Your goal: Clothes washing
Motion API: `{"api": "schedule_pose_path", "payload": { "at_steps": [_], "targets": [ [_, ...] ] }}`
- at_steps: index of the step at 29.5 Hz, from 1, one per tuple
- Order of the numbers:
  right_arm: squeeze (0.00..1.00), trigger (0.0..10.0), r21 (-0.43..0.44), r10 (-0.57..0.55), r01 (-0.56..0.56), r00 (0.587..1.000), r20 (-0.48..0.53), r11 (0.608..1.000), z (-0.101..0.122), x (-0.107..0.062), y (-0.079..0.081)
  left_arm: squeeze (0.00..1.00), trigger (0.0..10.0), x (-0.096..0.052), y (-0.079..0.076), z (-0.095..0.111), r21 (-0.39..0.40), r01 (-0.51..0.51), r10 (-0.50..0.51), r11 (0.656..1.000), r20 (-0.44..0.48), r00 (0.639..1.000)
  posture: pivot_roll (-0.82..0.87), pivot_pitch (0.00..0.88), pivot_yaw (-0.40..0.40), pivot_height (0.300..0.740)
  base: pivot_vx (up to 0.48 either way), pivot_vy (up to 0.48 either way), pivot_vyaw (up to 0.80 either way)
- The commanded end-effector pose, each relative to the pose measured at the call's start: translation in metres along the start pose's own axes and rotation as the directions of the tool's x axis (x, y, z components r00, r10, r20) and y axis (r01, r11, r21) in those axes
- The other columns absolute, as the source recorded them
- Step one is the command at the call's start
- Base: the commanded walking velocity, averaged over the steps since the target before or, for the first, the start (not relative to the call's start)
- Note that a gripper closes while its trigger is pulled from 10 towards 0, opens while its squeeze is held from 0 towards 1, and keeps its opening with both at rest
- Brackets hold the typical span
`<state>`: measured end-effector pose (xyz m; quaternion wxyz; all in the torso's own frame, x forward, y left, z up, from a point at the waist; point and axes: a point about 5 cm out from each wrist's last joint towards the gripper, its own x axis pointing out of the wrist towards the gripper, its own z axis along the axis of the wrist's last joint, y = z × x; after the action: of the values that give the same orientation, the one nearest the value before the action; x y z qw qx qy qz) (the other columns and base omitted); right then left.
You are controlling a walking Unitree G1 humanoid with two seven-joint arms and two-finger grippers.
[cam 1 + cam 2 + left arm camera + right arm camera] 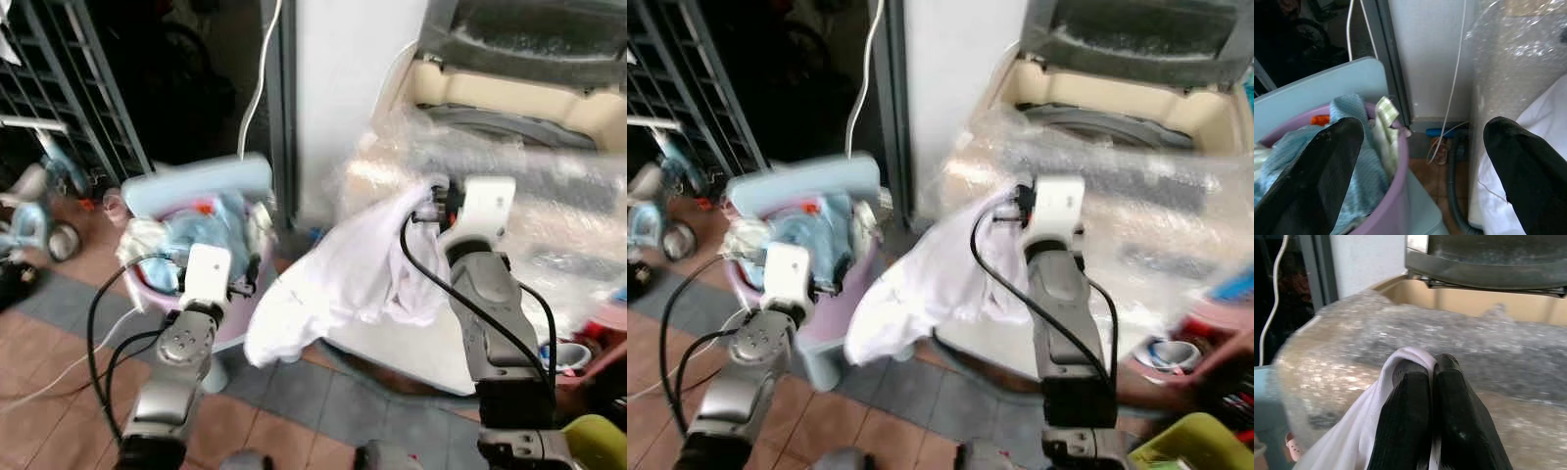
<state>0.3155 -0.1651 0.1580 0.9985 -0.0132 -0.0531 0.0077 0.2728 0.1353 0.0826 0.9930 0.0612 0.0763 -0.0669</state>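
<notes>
The right gripper has its two black fingers pressed together on a fold of the white garment, which hangs in a long drape from the pinch down toward seven o'clock, in front of the washing machine. The machine stands at about one o'clock from the robot, lid raised, its front and top rim wrapped in clear bubble wrap; the drum opening lies beyond and above the pinch. The left gripper hovers with fingers spread wide, holding nothing, just over the purple laundry basket at about ten o'clock, where blue and checked cloths are heaped. The step in hand looks like carrying the garment over the rim and into the drum. To do it well, the right arm should probably lift high enough that the trailing hem clears the slippery wrap, then reach toward twelve o'clock until the pinch is over the opening before letting go; otherwise the cloth may slide down the front.
</notes>
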Motion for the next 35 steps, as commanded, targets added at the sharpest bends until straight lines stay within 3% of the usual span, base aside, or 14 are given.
{"api": "schedule_pose_path", "payload": {
  "at_steps": [1,9,13,14,16,22,28,35],
  "targets": [
    [0.0,10.0,-0.013,-0.025,0.025,0.999,0.031,1.0,0.005,0.0,-0.008,0.0,10.0,0.0,-0.005,0.001,-0.009,0.003,-0.003,1.0,0.005,1.0,-0.05,0.0,0.022,0.74,0.0,0.0,-0.66],
    [0.0,10.0,-0.017,-0.015,0.016,0.999,0.033,1.0,0.006,-0.003,-0.008,0.0,10.0,0.0,-0.001,0.003,-0.027,-0.031,0.032,0.999,0.014,0.999,-0.05,0.0,0.022,0.74,0.0,0.0,-0.74],
    [0.0,10.0,-0.037,0.049,-0.047,0.998,0.044,0.998,0.008,-0.001,-0.003,0.0,10.0,-0.001,0.002,0.003,-0.023,-0.048,0.048,0.999,0.018,0.999,-0.05,0.0,0.023,0.74,0.0,0.0,0.0],
    [0.0,10.0,-0.062,0.129,-0.125,0.99,0.058,0.99,0.013,0.001,0.003,0.0,10.0,-0.002,0.006,0.001,-0.035,-0.077,0.077,0.996,0.003,0.997,-0.05,0.0,0.026,0.74,0.0,0.0,0.0],
    [0.0,10.0,-0.065,0.17,-0.166,0.984,0.06,0.984,0.015,0.003,0.005,0.0,10.0,-0.003,0.009,0.0,-0.039,-0.101,0.1,0.994,-0.013,0.995,-0.05,0.0,0.026,0.74,0.0,0.0,0.0],
    [0.0,10.0,-0.087,0.201,-0.194,0.977,0.075,0.977,0.019,0.004,0.004,0.0,10.0,-0.004,0.017,-0.003,-0.051,-0.139,0.138,0.989,-0.033,0.99,-0.05,0.0,0.023,0.74,0.0,0.0,0.0],
    [0.0,10.0,-0.08,0.221,-0.215,0.972,0.075,0.973,0.016,-0.002,0.009,0.0,10.0,-0.009,0.022,-0.005,-0.047,-0.162,0.16,0.986,-0.041,0.986,-0.04,0.0,0.026,0.74,0.0,0.0,0.69],
    [0.0,10.0,-0.127,0.32,-0.306,0.942,0.103,0.944,0.027,0.004,0.015,0.0,10.0,-0.01,0.024,-0.007,-0.047,-0.172,0.17,0.984,-0.058,0.984,-0.04,0.0,0.03,0.74,0.381,0.0,0.66]
  ]
}}
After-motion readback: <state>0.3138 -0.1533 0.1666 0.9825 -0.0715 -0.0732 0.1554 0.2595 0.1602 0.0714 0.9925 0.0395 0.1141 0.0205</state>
